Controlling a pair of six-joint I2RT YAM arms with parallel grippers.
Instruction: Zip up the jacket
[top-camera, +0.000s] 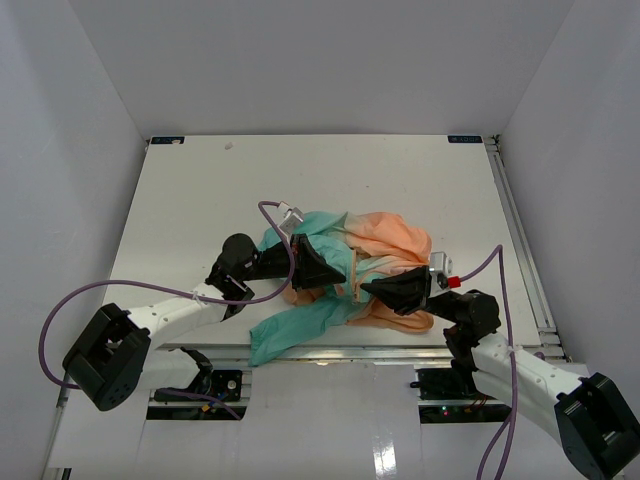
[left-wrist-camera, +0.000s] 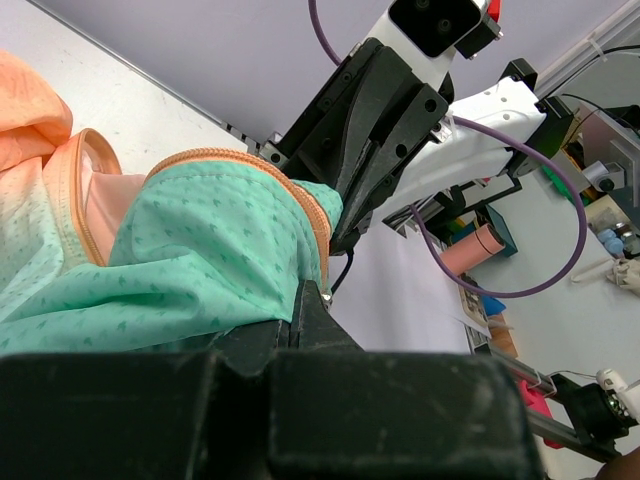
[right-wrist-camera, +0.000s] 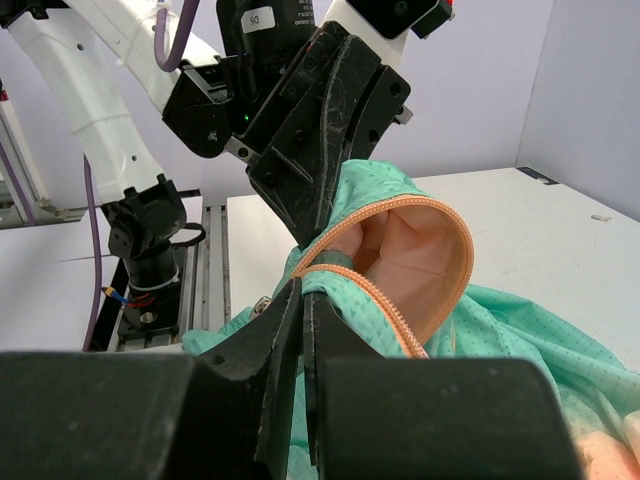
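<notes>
jacket: bunched mid-counter, peach part far and right, teal part near and left, with a teal strip trailing to the near edge.
my left fingers: pressed together, pinching teal fabric right by the orange zipper.
my right fingers: pressed together, pinching the zipper edge from the opposite side.
tips: close together, a fold of jacket arching between them.

A white table is lying flat, with plain grey walls closing it in on the left, far and right sides. A metal rail is running along its right edge and another rail along its near edge. Off the table, a pink cylinder is lying against a dark teal box among blurred clutter.
</notes>
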